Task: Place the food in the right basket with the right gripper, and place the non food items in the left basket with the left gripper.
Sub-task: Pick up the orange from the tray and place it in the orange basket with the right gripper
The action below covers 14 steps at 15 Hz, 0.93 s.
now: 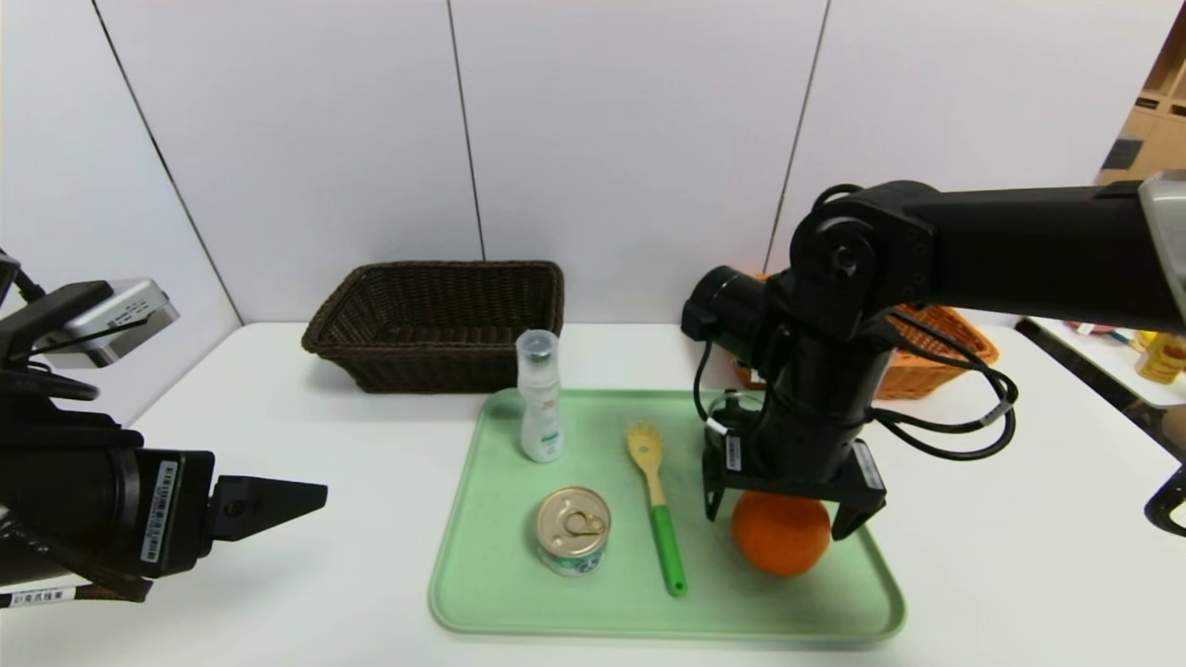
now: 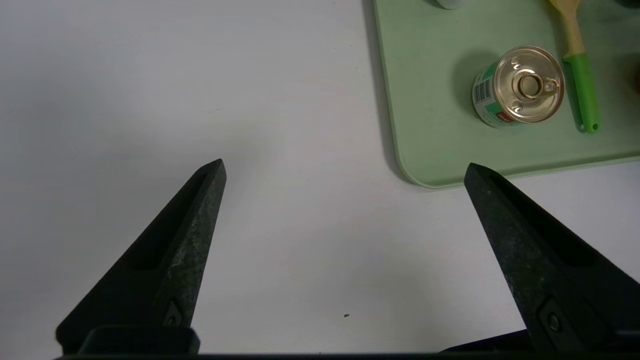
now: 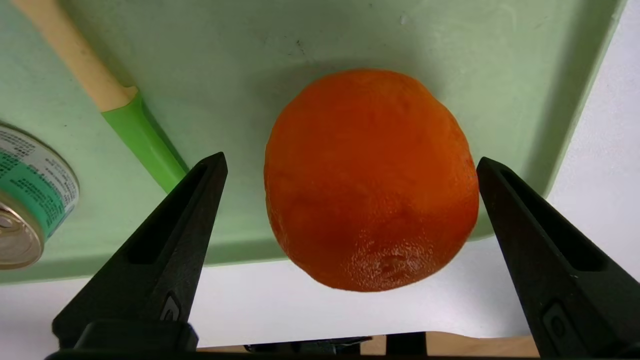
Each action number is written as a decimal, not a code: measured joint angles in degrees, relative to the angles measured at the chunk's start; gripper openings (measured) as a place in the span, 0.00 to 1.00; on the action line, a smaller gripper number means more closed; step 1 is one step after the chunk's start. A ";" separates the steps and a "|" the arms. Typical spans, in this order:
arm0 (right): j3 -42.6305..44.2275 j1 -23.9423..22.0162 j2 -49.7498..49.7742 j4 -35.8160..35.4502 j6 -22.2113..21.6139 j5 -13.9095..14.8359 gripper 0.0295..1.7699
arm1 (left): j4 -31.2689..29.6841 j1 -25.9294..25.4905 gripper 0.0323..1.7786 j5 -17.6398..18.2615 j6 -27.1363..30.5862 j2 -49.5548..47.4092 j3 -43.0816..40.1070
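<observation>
Spread wide and pointing straight down, the right gripper [image 1: 780, 521] hangs over the orange [image 1: 780, 534] at the near right of the pale green tray [image 1: 482, 556], one finger on either side of the fruit; in the right wrist view the fingertips [image 3: 212, 167] flank the orange [image 3: 370, 180] with a visible gap on one side and the other tip just beside the skin, so nothing is pinched. That fruit sits close to the tray's near right corner, with bare white table [image 1: 1019, 556] beyond the rim. Left of it on the tray lie the yellow pasta spoon [image 1: 656, 505] with its green handle toward the robot, then the tin can [image 1: 573, 531] upright with its gold lid up, and behind the can the slim white bottle [image 1: 539, 396] standing near the far left edge. The right arm reaches in from the right with its forearm level and its wrist bent down, hiding much of the orange-tan basket [image 1: 936, 357] behind it. The dark brown basket [image 1: 435, 324] stands at the back left, close behind the tray's far left corner. The left gripper [image 2: 345, 172] hovers over open table just off the tray's near left corner, tilted forward and down, its fingers also fully apart and holding nothing.
</observation>
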State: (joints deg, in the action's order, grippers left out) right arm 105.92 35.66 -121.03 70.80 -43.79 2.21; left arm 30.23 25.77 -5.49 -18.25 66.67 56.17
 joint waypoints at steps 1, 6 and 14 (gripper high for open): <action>-0.02 0.00 -0.20 0.61 0.02 0.00 0.97 | 0.00 0.00 0.95 0.00 -0.05 -0.02 -0.04; -0.09 -0.33 -0.46 2.84 -0.12 -2.07 0.77 | 0.02 0.00 0.95 0.04 -0.07 -0.11 -0.11; -0.46 -0.99 1.07 2.95 -0.15 -4.60 0.59 | 0.00 0.00 0.95 0.09 0.04 -0.39 -0.15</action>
State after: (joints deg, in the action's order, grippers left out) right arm 105.46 34.67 -119.96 73.75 -43.93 -2.39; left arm 30.23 25.77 -5.40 -18.21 66.28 56.03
